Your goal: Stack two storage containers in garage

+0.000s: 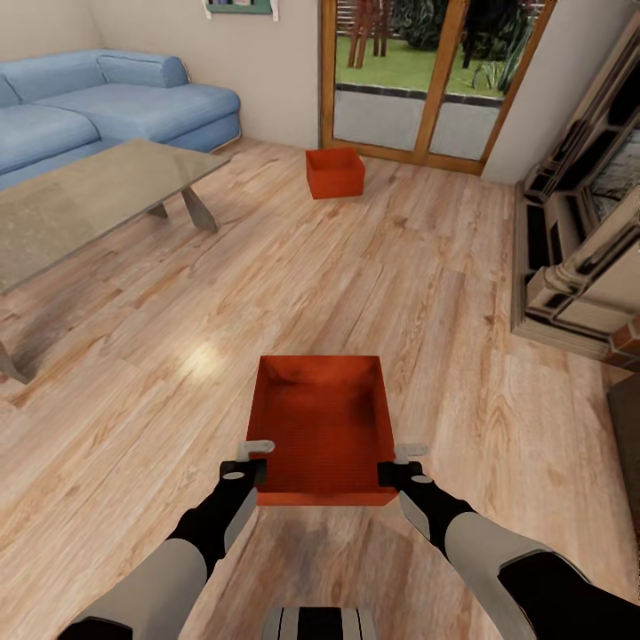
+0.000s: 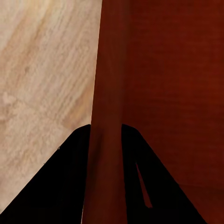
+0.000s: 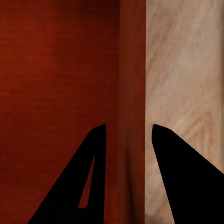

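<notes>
Two storage containers: the near container (image 1: 322, 431) has its side walls clamped by the left gripper (image 1: 258, 458) and right gripper (image 1: 402, 462) jaws; the far container (image 1: 335, 172) sits at 12 o'clock.

One open red-orange storage container (image 1: 322, 427) upright on the wood planks, its twin (image 1: 335, 172) near the glass doors.

Light wood plank floor (image 1: 373, 267) runs to wood-framed glass doors (image 1: 427, 80). A blue sofa (image 1: 98, 102) sits behind the glass-topped coffee table (image 1: 80, 204).
</notes>
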